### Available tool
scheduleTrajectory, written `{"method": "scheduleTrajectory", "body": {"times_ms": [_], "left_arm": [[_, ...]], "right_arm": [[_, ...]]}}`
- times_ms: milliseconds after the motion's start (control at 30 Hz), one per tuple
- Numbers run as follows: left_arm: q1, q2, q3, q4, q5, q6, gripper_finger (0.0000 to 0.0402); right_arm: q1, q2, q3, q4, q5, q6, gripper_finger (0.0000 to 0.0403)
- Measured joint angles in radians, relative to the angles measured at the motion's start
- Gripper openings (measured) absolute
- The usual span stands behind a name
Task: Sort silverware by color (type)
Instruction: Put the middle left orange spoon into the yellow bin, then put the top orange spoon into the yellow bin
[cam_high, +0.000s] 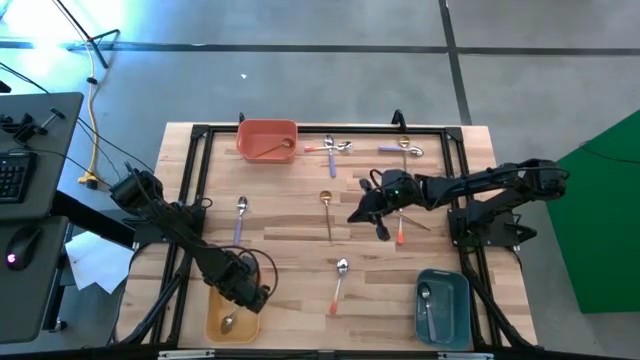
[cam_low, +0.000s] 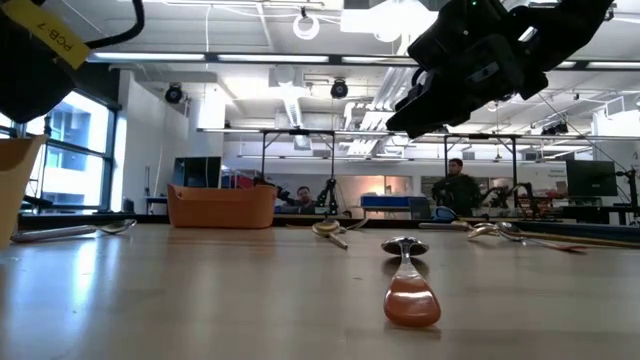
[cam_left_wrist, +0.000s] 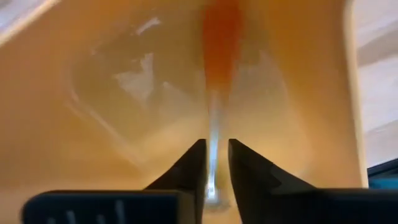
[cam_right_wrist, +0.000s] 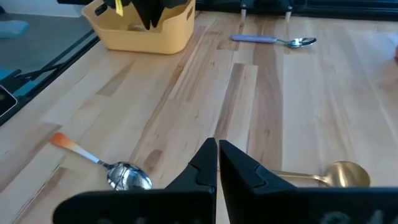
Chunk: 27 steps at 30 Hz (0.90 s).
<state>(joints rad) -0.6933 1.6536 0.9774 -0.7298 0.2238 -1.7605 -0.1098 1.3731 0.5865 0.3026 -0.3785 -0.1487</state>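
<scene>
While the left gripper (cam_high: 243, 291) dips into the yellow bin (cam_high: 214, 318), its jaws stand slightly apart around an orange-handled spoon (cam_left_wrist: 219, 56).

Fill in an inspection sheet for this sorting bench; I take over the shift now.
Surface: wooden table, no spills seen.
Job's things: spoons loose on the table, such as the gold spoon; orange-handled spoon in the yellow bin; others in the red bin and teal bin.
Clutter: nothing seen.
Claws: left claw inside the yellow bin, slightly parted around the spoon's stem; right claw shut, empty, above the table.
Cables: yellow cable on the floor.
Surroundings: keyboard, mouse, people far behind.
</scene>
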Motion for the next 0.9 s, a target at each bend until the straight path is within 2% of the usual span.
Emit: {"method": "scheduleTrajectory", "body": {"times_ms": [233, 400, 567, 733, 833, 900], "left_arm": [[0.016, -0.050, 0.041, -0.016, -0.006, 0.142, 0.0116], [0.020, -0.130, 0.104, -0.089, -0.069, 0.234, 0.0123], [0.041, -0.206, 0.164, -0.193, -0.269, 0.354, 0.0108], [0.139, -0.247, 0.166, -0.186, -0.456, 0.628, 0.0082], [0.228, -0.245, 0.159, -0.136, -0.554, 0.832, 0.0060], [0.300, -0.242, 0.130, 0.002, -0.546, 0.979, 0.0040]], "right_arm": [[0.033, 0.000, 0.000, 0.001, 0.032, -0.006, 0.0000], [0.034, 0.000, 0.000, 0.025, 0.110, -0.010, 0.0000], [0.024, 0.000, 0.000, 0.088, 0.188, -0.009, 0.0000], [-0.003, 0.000, 0.000, 0.250, 0.203, 0.073, 0.0000], [-0.026, 0.000, 0.001, 0.265, 0.216, 0.089, 0.0000], [-0.049, 0.000, 0.001, 0.262, 0.234, 0.096, 0.0000]]}}
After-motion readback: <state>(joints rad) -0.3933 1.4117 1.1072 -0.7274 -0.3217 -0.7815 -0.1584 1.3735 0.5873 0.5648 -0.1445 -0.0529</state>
